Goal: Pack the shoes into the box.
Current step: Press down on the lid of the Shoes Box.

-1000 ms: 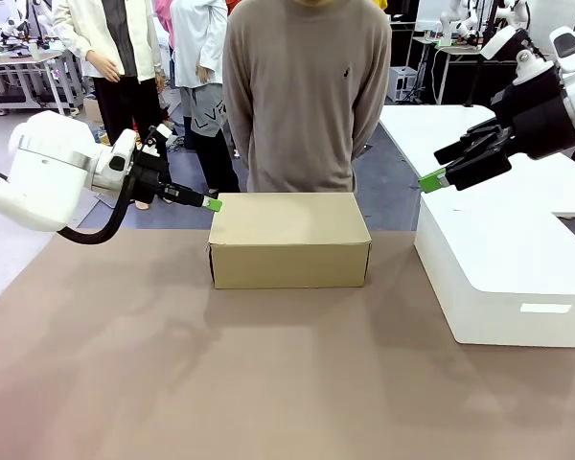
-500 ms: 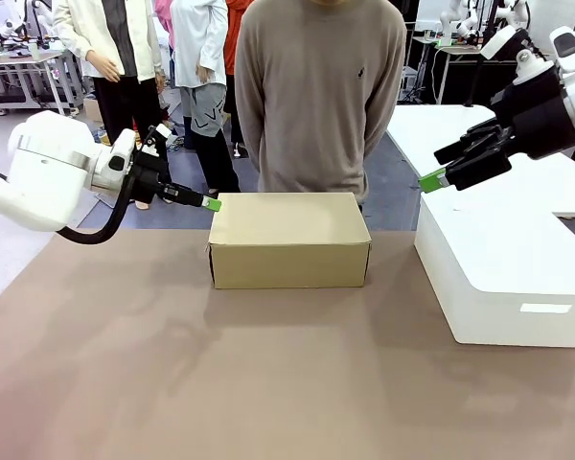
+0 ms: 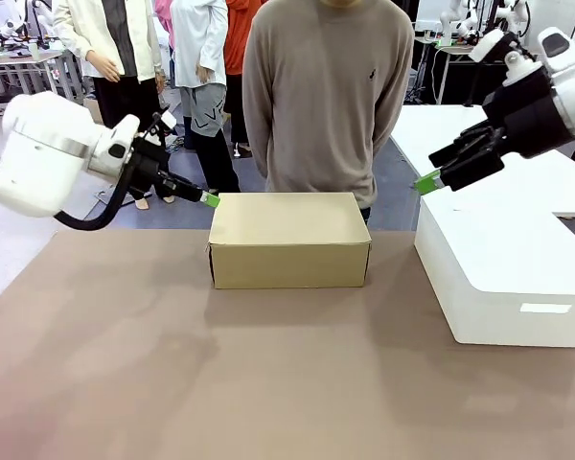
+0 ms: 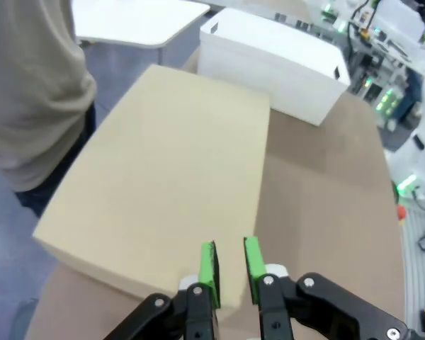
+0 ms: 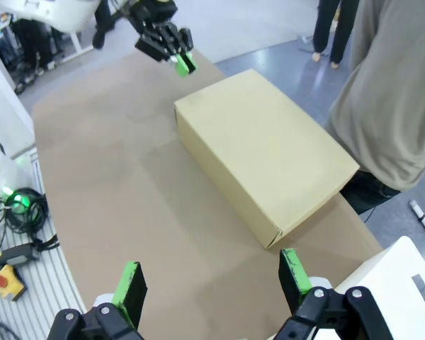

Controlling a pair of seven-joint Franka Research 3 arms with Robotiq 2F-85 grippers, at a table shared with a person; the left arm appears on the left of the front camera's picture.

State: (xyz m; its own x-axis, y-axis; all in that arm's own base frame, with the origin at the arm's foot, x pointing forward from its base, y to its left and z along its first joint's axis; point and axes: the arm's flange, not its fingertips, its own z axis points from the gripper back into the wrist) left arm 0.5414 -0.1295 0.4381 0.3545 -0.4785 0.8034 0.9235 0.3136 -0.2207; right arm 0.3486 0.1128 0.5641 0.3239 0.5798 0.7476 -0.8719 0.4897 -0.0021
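The left gripper (image 4: 230, 265) had its two green pads a narrow gap apart with nothing between them, hovering just over the box's (image 3: 289, 238) left end, at the top edge. A second before, those pads had been pressed together there; now they had parted slightly, and the arm had lifted a little. The right gripper (image 5: 214, 287) stood spread wide and empty, up and off to the box's right, above the one white block (image 3: 503, 268). There was one box, closed, tan, sitting on the brown table (image 3: 268, 374) with its long axis running left to right, one long side facing the robot. One person (image 3: 328, 96) stood just behind the box, having shifted a little to the right.
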